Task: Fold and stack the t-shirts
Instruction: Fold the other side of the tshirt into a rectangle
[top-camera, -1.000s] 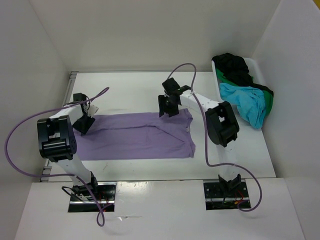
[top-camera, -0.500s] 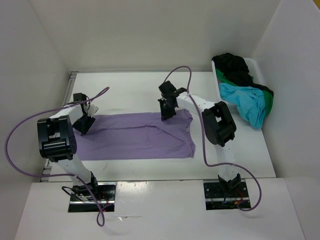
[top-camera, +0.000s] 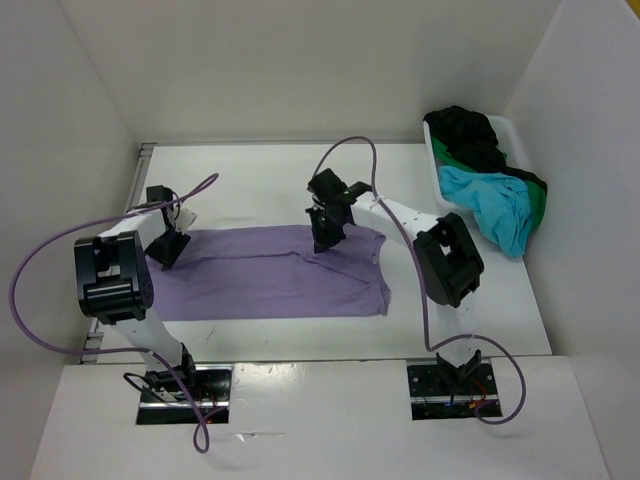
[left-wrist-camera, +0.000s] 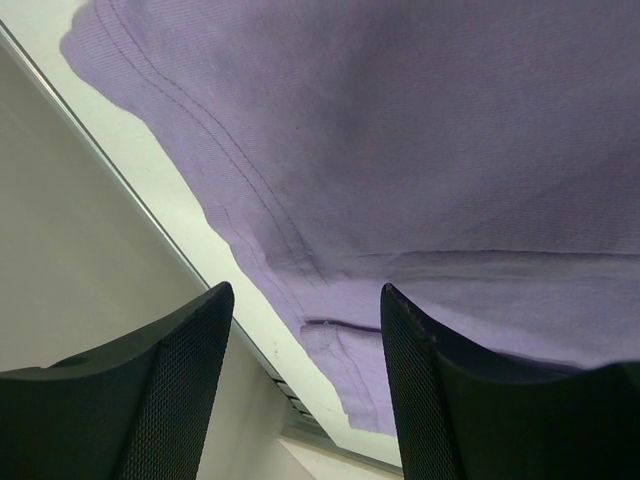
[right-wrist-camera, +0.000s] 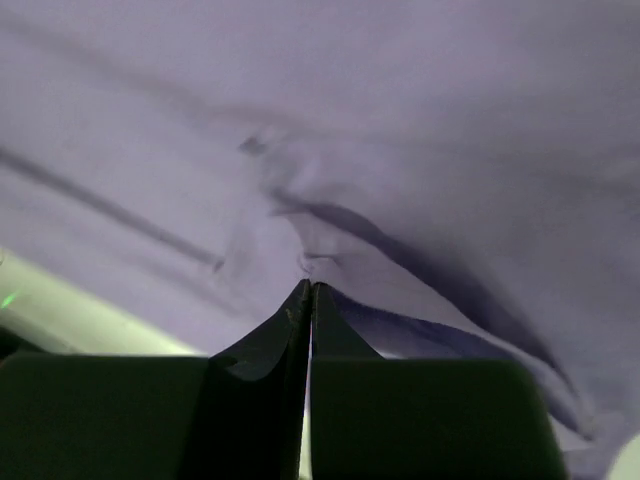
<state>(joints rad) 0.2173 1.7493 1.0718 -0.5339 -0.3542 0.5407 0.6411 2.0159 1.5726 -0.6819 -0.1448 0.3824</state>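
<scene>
Right tool (right-wrist-camera: 308, 292) closed, pinching a fold of purple shirt (top-camera: 270, 285) at its tips, left tool (left-wrist-camera: 305, 300) open, shirt hem just below it.

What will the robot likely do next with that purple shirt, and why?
Probably the left gripper lowers and closes on the purple shirt: its jaws stand open over the shirt's edge, while the right gripper is shut on a pinch of cloth.
</scene>
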